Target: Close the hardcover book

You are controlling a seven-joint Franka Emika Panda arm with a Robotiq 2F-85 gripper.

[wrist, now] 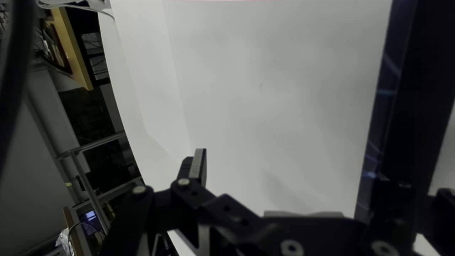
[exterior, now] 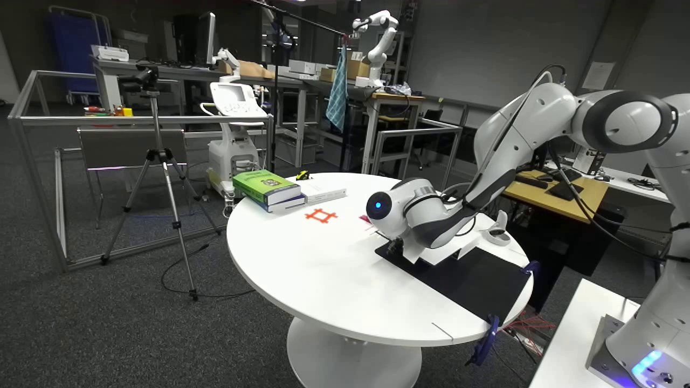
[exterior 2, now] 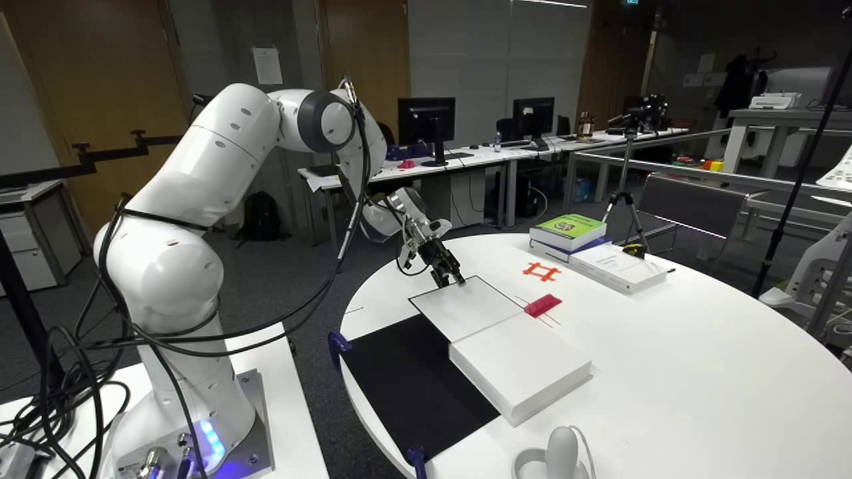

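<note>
The hardcover book lies open on the round table. In an exterior view its white inner cover [exterior 2: 469, 309] with a thin dark rim is spread out beside the thick white page block [exterior 2: 522, 366]. In an exterior view only white parts of the book [exterior: 450, 256] show below the arm. My gripper [exterior 2: 451, 283] is at the cover's outer edge; its fingertips overlap that edge. In the wrist view the gripper [wrist: 302, 170] is spread open over the white inner cover [wrist: 277, 106]; its right finger is dark and hard to make out. Whether a finger touches the cover, I cannot tell.
A black mat [exterior 2: 419, 386] lies beside and partly under the book, held by blue clamps [exterior 2: 339, 342]. A grey-white controller [exterior 2: 561, 452] stands near the page block. A pink piece [exterior 2: 543, 305], an orange frame [exterior 2: 541, 271] and a green-topped book stack [exterior 2: 566, 229] are farther off.
</note>
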